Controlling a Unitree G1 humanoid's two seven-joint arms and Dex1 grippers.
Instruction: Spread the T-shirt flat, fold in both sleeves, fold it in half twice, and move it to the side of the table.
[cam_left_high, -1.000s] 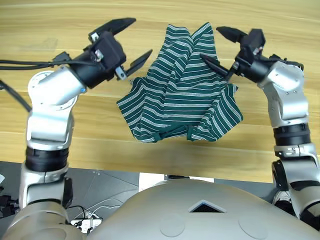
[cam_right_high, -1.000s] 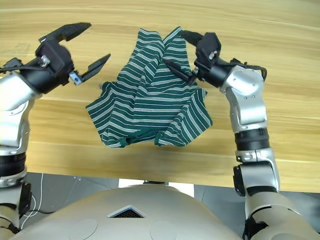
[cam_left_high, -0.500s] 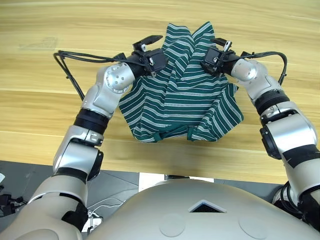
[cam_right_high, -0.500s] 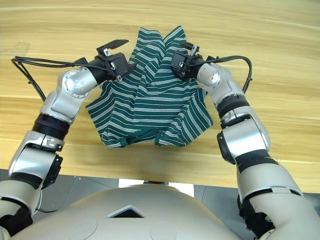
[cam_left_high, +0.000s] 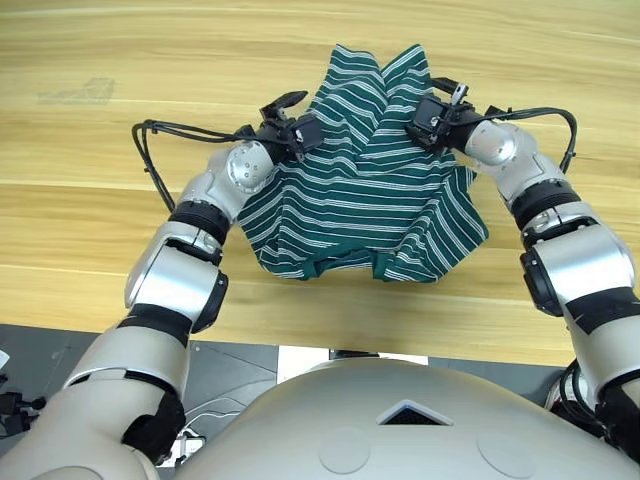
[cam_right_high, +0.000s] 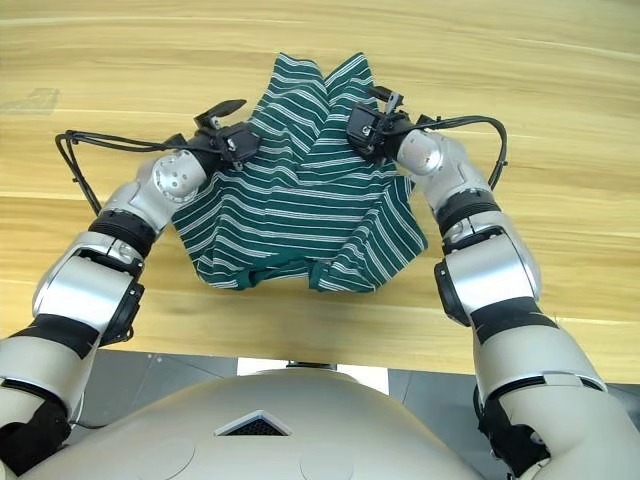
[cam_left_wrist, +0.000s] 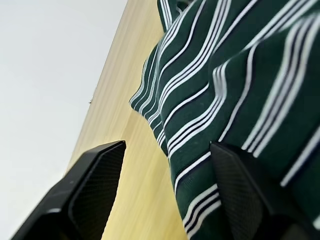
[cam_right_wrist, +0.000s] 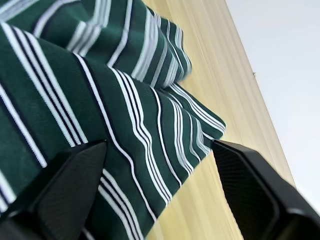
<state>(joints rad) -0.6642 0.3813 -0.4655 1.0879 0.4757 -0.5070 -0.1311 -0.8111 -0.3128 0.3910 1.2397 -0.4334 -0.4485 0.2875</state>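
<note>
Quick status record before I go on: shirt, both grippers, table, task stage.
T-shirt: green with white stripes, bunched in folds, not yet flat
left gripper: open, straddling the shirt's left edge, at its far part
right gripper: open, fabric between its fingers, at the shirt's far right part
table: light wood, shirt lying near its front edge
stage: spreading not done, sleeves not folded

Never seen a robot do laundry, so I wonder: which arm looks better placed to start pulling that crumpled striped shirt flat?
Left, narrowly. The open left gripper straddles the T-shirt at its edge, one finger over the table, so closing should catch it. The right gripper, also open, sits over bunched folds.
</note>
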